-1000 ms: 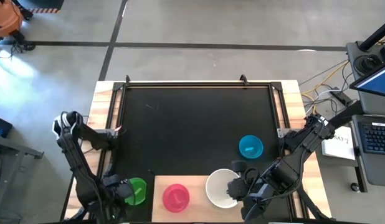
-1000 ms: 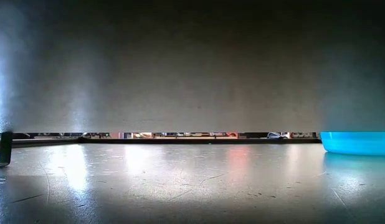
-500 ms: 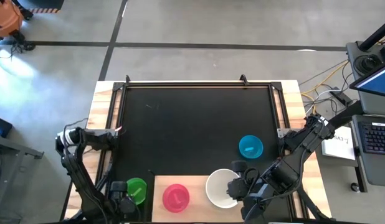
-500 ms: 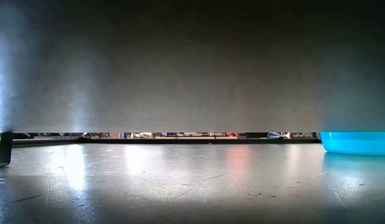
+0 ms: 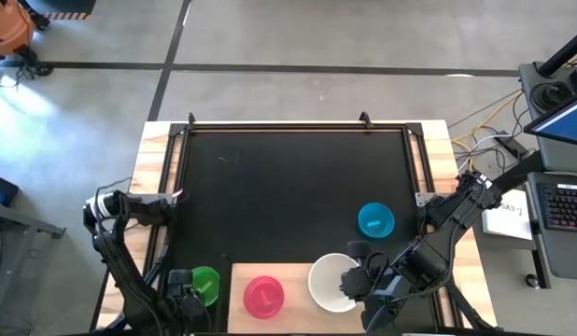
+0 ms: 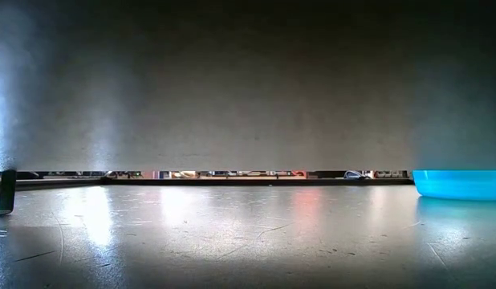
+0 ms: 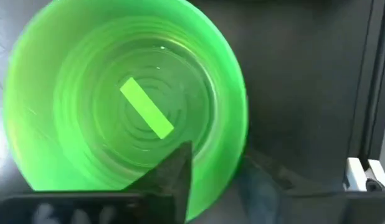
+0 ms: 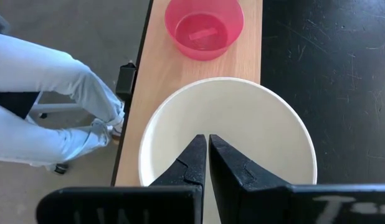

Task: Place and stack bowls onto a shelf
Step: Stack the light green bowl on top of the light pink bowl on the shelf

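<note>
A green bowl (image 5: 206, 283) stands on the black mat near the front left corner, and my left gripper (image 5: 183, 286) is down at its left rim, still open around it. The shelf (image 5: 298, 271), a light-wood board at the front edge, carries a magenta bowl (image 5: 263, 296) and a white bowl (image 5: 331, 283). My right gripper (image 5: 356, 268) hangs shut above the white bowl (image 8: 227, 143) and touches nothing. A cyan bowl (image 5: 375, 220) sits on the mat at the right. My left gripper has the green bowl's rim (image 7: 241, 149) between its fingers, one finger (image 7: 174, 174) inside the bowl and the other outside the wall. The fingers come from above, pointing steeply down. The bowl stands upright with its bottom on the mat.
Black rails and wooden strips frame the mat (image 5: 298, 187). A person's legs (image 8: 49, 99) stand just beyond the table's front edge by the shelf. In the low view only the cyan bowl (image 6: 461, 183) shows, at the right.
My left gripper has sunk toward the green bowl's left rim and rolled about its own pointing line. The bowl has stayed where it was.
</note>
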`<act>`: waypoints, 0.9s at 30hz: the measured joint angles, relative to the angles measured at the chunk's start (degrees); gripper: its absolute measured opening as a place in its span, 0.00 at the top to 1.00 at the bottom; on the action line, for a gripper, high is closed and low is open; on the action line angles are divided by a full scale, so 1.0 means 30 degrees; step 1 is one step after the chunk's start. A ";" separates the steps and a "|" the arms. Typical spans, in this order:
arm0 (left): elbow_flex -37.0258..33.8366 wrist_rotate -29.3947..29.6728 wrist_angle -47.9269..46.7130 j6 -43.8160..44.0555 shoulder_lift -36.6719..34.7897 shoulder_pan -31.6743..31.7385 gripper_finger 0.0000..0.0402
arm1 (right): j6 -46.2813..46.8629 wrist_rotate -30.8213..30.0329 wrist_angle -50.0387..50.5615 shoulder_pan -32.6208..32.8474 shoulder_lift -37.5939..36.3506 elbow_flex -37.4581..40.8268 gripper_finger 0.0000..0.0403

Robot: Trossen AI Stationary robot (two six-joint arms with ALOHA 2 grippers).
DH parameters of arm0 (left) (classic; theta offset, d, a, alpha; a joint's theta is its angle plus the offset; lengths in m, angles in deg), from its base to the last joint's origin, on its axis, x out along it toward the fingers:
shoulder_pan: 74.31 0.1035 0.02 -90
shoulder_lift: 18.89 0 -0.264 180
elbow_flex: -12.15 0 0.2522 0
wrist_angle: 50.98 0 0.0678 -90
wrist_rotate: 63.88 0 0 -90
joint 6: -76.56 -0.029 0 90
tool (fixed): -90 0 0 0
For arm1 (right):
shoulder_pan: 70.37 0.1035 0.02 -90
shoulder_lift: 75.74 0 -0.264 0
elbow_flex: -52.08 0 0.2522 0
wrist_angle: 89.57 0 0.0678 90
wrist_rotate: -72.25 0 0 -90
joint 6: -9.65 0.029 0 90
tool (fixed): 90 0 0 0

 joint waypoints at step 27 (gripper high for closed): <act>0.7124 0.4073 -1.2453 0.2319 -0.1049 0.0568 1.00 | -0.0003 -0.0003 -0.0001 -0.0003 0.0000 0.0000 0.98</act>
